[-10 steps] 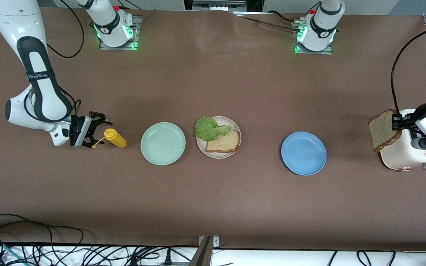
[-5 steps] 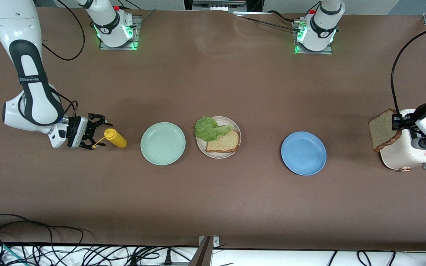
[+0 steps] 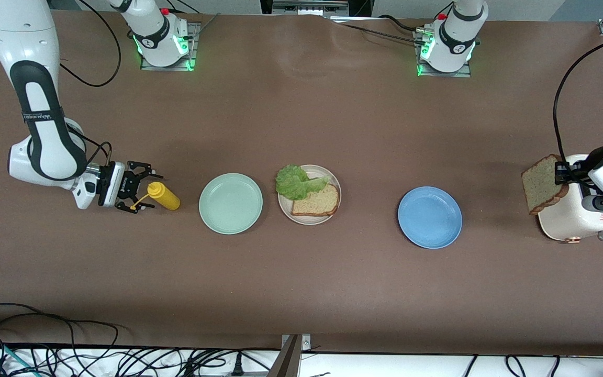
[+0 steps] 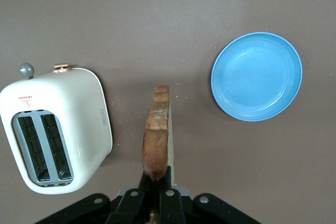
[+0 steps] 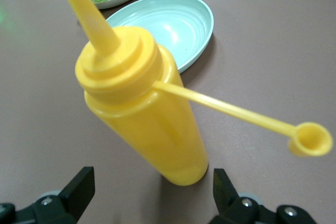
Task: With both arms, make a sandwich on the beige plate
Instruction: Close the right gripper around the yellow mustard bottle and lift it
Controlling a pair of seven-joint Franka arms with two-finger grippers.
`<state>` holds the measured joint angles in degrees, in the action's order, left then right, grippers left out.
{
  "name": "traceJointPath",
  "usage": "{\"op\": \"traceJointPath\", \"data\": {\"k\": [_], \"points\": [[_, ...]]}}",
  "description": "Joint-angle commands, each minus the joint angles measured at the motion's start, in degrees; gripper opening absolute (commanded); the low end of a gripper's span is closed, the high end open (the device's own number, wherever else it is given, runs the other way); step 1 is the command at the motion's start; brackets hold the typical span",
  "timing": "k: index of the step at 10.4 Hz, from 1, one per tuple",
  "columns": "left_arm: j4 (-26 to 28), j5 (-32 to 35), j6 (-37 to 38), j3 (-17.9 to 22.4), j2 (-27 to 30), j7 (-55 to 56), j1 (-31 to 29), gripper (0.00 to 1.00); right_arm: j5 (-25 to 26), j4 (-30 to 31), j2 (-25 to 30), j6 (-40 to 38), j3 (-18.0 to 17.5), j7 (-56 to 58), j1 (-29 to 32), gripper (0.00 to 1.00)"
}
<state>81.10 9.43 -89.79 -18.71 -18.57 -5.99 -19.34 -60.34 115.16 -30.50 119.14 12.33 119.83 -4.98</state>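
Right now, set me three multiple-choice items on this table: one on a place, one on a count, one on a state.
1. Where does the lettuce leaf lie?
A. on the beige plate
B. on the mint green plate
C. on the blue plate

2. How many plates are on the table?
A. two
B. three
C. four

3. How is the left end effector?
A. open over the toaster
B. shut on a bread slice
C. shut on the yellow bottle

Answers:
1 A, the leaf overlaps the bread there.
2 B, beige, mint green and blue.
3 B, its fingers pinch the slice's edge in the left wrist view.
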Motion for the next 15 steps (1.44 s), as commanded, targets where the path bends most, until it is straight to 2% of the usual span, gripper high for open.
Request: {"op": "traceJointPath", "data": {"k": [1, 7, 15], "points": [[-0.77, -0.46, 1.02, 0.25, 0.29, -0.16, 0.09, 0.0, -3.45, -2.39, -2.01, -1.89, 0.24, 4.35, 0.5, 1.0], [-0.77, -0.64, 1.02, 0.34, 0.2, -0.25, -0.17, 0.0, -10.04, -3.8, -4.38, -4.18, 0.24, 8.04, 0.58, 1.0], [-0.77, -0.64, 1.02, 0.34, 0.2, -0.25, -0.26, 0.0, -14.98, -4.42, -5.79, -7.43, 0.16, 10.34, 0.32, 1.0]]}}
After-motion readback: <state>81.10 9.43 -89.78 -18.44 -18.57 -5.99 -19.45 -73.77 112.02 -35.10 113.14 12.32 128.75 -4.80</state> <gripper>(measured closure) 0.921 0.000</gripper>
